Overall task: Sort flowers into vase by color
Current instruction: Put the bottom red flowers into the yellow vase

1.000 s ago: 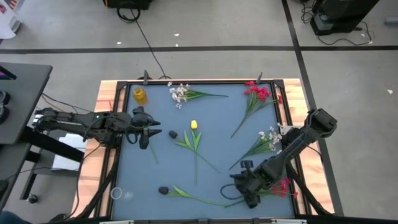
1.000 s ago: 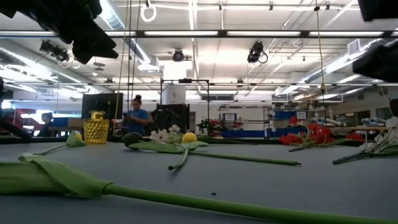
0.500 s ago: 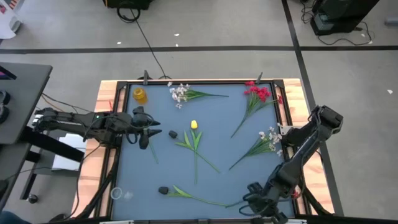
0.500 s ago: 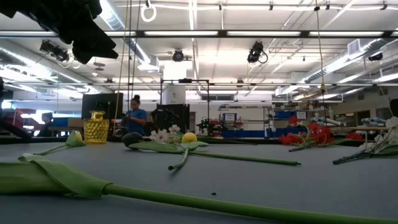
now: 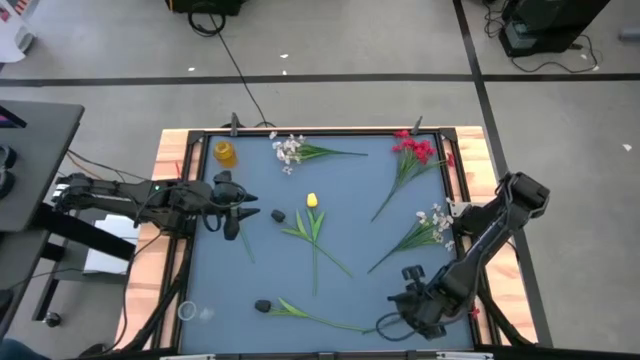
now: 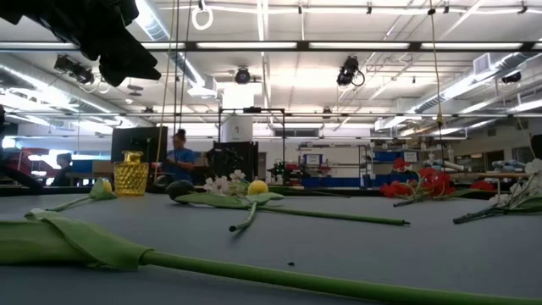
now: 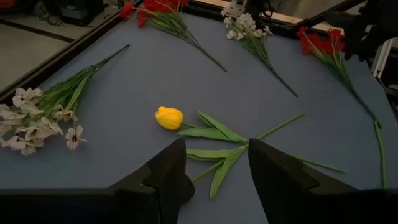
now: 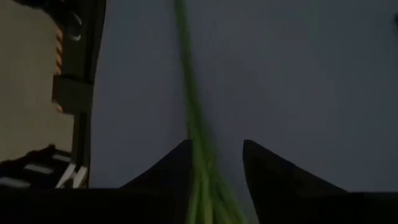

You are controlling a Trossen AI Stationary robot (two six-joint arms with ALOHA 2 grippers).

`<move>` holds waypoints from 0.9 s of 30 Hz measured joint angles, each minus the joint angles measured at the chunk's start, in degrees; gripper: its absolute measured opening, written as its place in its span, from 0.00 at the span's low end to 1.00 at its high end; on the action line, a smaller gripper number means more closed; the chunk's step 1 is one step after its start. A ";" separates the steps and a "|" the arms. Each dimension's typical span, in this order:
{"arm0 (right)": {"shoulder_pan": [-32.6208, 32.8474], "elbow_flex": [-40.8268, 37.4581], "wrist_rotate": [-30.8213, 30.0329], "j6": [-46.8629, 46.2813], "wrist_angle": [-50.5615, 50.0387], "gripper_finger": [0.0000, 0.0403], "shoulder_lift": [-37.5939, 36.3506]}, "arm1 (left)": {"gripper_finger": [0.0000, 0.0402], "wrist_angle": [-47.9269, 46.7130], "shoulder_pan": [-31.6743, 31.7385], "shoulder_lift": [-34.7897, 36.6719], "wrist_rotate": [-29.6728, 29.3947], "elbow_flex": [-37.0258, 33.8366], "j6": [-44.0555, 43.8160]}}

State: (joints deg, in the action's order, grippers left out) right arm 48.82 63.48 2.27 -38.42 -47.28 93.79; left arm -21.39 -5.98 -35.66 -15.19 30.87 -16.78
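A yellow tulip (image 5: 312,201) lies mid-table and shows in the left wrist view (image 7: 168,117). White sprays (image 5: 290,152) (image 5: 432,222) and a red cluster (image 5: 415,148) lie at the far and right sides. A long green stem (image 5: 320,318) lies along the near edge, and a bit of red (image 5: 470,308) shows beside my right arm. A yellow vase (image 5: 225,153) stands at the far left. My left gripper (image 5: 245,212) hovers open and empty at the left (image 7: 214,146). My right gripper (image 5: 395,322) is low at the near right and open (image 8: 216,144). The green stem (image 8: 189,93) runs between its fingers. My right gripper has its fingers on either side of the green stem's right end (image 8: 200,168). It points almost straight down over the stem. The stem runs close by one finger (image 8: 177,158), but I cannot tell whether it touches. The stem lies on the table.
Two dark buds (image 5: 278,215) (image 5: 262,305) lie on the blue mat. A clear glass (image 5: 187,311) stands at the near left corner. A black frame (image 5: 300,130) rims the table. A person (image 6: 179,157) sits in the room beyond.
My right gripper has swung toward the table's near edge and then come back a little. It now stands slightly nearer that edge than before, and its arm has left the low view. The red flower beside it is now mostly covered by the arm.
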 joint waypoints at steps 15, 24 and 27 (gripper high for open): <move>2.14 -6.73 1.84 -1.04 3.34 0.64 1.79 | 0.45 -0.28 0.00 -0.02 0.01 0.00 0.03; 2.14 -11.25 5.35 -2.21 7.77 0.56 1.78 | 0.45 -0.31 0.01 0.00 0.01 0.00 0.03; 1.96 -12.22 6.92 -4.85 9.27 0.49 1.69 | 0.45 -0.31 0.00 -0.01 -0.16 0.00 0.03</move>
State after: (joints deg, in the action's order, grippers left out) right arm 50.78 51.26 9.19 -43.27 -38.01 95.48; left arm -21.69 -5.98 -35.67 -15.34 30.87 -16.75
